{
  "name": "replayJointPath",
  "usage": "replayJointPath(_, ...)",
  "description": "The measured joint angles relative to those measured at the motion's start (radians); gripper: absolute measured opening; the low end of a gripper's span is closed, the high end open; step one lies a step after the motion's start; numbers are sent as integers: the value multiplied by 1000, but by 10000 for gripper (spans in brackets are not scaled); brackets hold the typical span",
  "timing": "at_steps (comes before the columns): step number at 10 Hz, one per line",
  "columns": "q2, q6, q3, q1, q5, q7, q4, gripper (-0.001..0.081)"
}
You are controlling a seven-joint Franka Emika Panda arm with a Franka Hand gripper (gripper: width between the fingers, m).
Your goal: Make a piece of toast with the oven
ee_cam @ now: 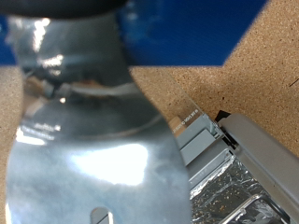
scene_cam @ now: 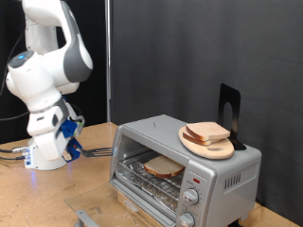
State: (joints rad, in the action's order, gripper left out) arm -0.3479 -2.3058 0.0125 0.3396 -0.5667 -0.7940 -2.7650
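The silver oven (scene_cam: pixel 222 175) stands on the wooden table at the exterior view's right, its glass door (scene_cam: pixel 142 197) hanging open. The piece of toast (scene_cam: pixel 163 168) lies flat on the wire rack inside. Two round knobs (scene_cam: pixel 193 197) and a red light (scene_cam: pixel 196 179) are on the front panel. The white arm is folded at the exterior view's left, its blue-trimmed hand (scene_cam: pixel 66 132) low beside the oven and apart from it. I cannot make out its fingers in either view. A shiny metal sheet (ee_cam: pixel 93 140) fills most of the wrist view.
A round wooden board (scene_cam: pixel 208 144) with other bread slices (scene_cam: pixel 206 132) sits on the oven's top, beside a black stand (scene_cam: pixel 230 109). A grey metal piece (scene_cam: pixel 87 218) lies at the bottom edge. The wrist view shows cork tabletop (ee_cam: pixel 243 84) and a foil-lined metal edge (ee_cam: pixel 234 177).
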Motion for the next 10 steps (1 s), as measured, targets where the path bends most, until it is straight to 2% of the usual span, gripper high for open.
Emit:
replayJointPath(1, 3, 0, -5, -1, 12, 0, 0, 391)
replayJointPath(4, 5, 6, 7, 1, 32, -94, 17, 391)
replayJointPath(7, -2, 118, 47, 2, 23, -128, 108, 391)
replayJointPath(10, -23, 202, 50, -3, 0, -115, 182, 391)
